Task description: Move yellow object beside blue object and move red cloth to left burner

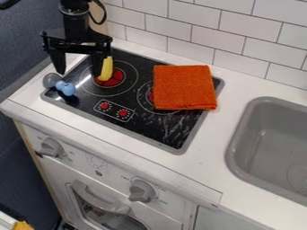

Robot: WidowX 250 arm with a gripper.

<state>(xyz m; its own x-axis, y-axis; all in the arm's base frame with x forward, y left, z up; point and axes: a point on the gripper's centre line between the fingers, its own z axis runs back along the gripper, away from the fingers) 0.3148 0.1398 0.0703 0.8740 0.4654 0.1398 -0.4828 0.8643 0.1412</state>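
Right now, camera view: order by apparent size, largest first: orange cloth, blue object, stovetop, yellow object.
1. Stovetop, counting the area under the things on it
2. Orange cloth
3. Yellow object and blue object: unranked, too close to call

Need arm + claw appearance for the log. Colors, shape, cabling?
Black robot arm with a rounded, cylindrical section above the end. Thin black cable curves out beside it. Matte-looking black two-finger claw: wide horizontal bar, two fingers tapering downward, one from near each end. Can't make out any markings on either.
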